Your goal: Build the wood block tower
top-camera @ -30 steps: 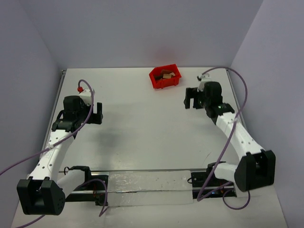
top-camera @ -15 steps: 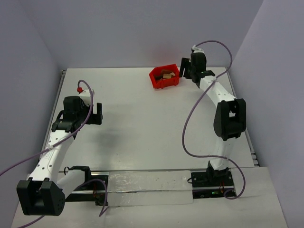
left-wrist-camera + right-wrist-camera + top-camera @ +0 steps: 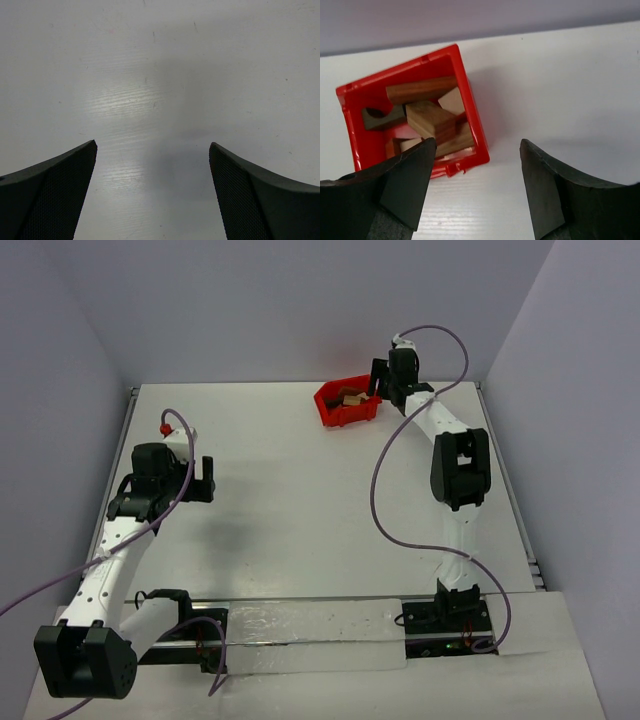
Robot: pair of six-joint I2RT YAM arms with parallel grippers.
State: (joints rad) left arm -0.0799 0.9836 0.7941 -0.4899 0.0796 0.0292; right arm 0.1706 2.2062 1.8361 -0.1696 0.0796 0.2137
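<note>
Found wood blocks (image 3: 431,121) heaped inside red bin (image 3: 471,112), longest bar along bin's far wall; logged right gripper (image 3: 477,146) spread open over bin's right wall, left gripper (image 3: 152,150) spread too, well away from bin

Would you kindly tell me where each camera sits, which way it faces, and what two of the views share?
Top external: above and behind the bases, looking down on the table; both arms show, with the left tool and right tool.
Left wrist: on the left arm, facing down at the table surface; the open left tool fills the bottom corners.
Right wrist: on the right arm, looking down at the red bin of wood blocks; the open right tool frames the bottom.
Shared: top external and right wrist both show the bin and blocks.
</note>
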